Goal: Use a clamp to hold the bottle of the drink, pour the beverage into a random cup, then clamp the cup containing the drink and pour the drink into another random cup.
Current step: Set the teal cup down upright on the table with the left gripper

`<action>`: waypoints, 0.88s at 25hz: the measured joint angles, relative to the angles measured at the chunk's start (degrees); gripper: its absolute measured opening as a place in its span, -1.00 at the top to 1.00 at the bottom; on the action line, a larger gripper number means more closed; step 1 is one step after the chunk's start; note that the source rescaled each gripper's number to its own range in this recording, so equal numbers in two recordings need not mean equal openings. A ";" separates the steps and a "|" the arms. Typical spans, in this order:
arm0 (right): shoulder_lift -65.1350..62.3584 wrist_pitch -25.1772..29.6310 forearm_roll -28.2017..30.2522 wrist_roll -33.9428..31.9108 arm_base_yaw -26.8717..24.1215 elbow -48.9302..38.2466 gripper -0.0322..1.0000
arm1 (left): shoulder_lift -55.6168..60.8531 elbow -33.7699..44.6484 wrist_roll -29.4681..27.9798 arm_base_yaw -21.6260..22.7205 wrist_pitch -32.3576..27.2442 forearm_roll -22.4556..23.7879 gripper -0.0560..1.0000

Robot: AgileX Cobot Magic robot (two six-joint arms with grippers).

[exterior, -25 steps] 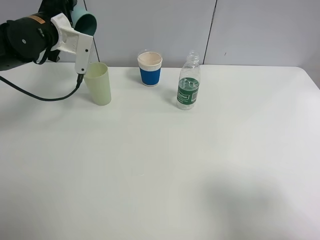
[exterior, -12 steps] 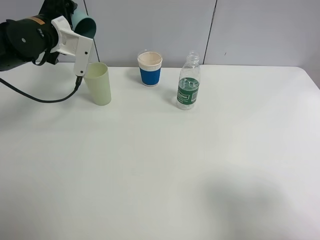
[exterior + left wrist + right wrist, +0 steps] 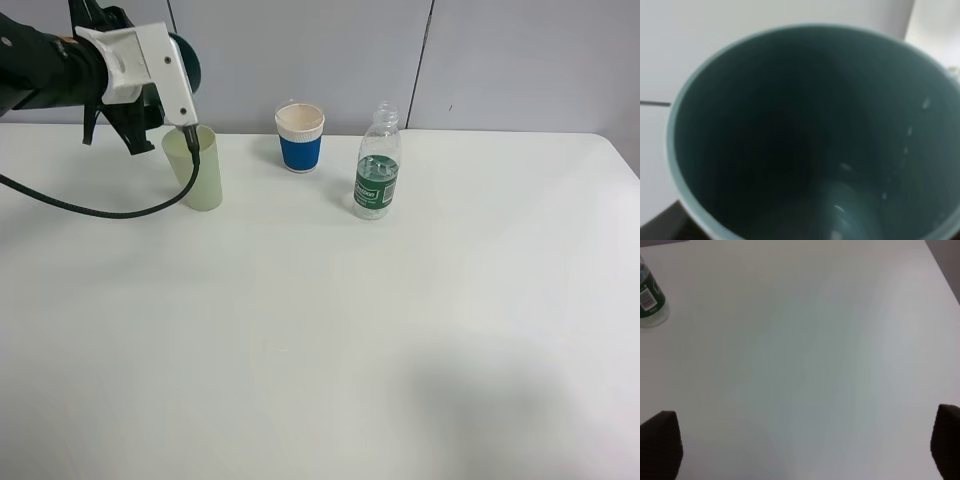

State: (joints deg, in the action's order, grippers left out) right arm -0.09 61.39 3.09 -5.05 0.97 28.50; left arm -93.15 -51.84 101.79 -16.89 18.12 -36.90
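Second pour: the teal cup [image 3: 805, 140] is clamped in the closed left gripper [image 3: 165, 75] and held raised beside the rim of the pale yellow-green cup [image 3: 196, 168], which stands on the table [image 3: 330, 340]; its mouth is best kept directly over that rim and tipped slowly, so that the drink is not spilled. The right gripper [image 3: 800, 440] is held fully open and empty over bare table, with the bottle [image 3: 378, 165] well apart from the pouring arm.
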 joint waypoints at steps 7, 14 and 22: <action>0.00 0.00 0.00 0.00 0.00 0.00 -1.00 | 8.29 6.90 -23.69 0.00 -3.22 11.95 0.89; 0.00 0.00 0.00 0.00 0.00 0.00 -1.00 | 15.23 15.39 -50.12 0.00 -5.14 25.63 0.89; 0.00 0.00 0.00 0.00 0.00 0.00 -1.00 | 16.86 22.75 -72.77 0.00 -2.94 32.76 0.89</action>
State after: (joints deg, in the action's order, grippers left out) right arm -0.09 61.39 3.09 -5.05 0.97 28.50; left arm -76.29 -29.09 29.02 -16.89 15.19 -4.15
